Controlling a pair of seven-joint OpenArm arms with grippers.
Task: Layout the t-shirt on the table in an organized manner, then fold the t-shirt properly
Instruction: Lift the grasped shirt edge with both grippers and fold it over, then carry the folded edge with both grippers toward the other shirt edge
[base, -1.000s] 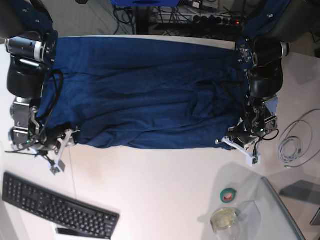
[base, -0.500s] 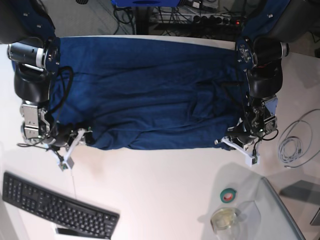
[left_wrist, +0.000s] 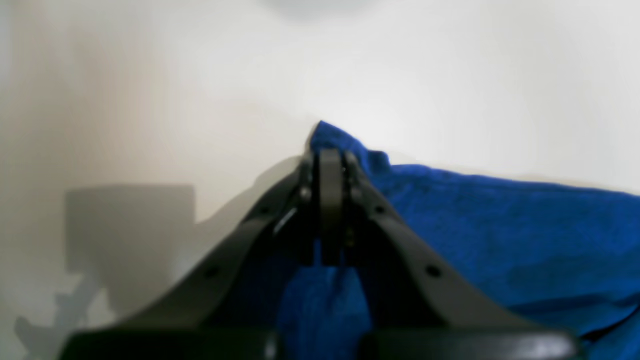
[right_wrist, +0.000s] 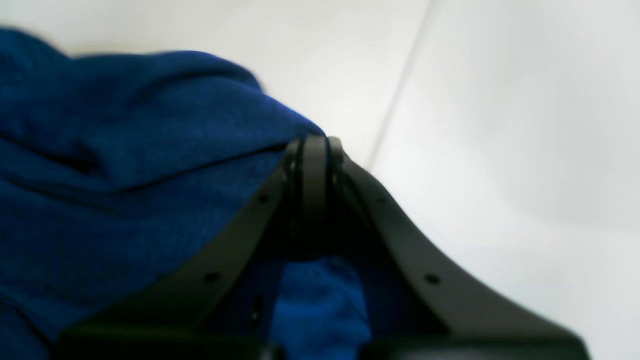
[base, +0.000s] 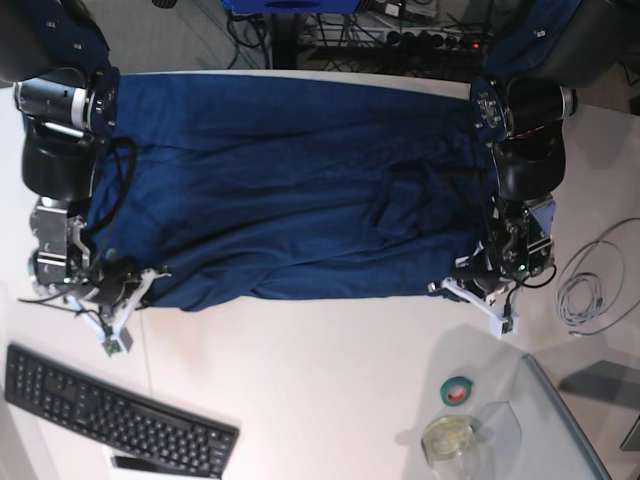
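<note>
— Where is the t-shirt (base: 290, 190) found?
— It is spread wide across the white counter (base: 320, 380).
— And the hands?
— Its near corners are pinched: one by the closed left hand (left_wrist: 330, 155), one by the closed right hand (right_wrist: 312, 142).

We see the dark navy t-shirt (base: 290, 190) spread wide and creased across the far half of the white table (base: 320, 380).
</note>
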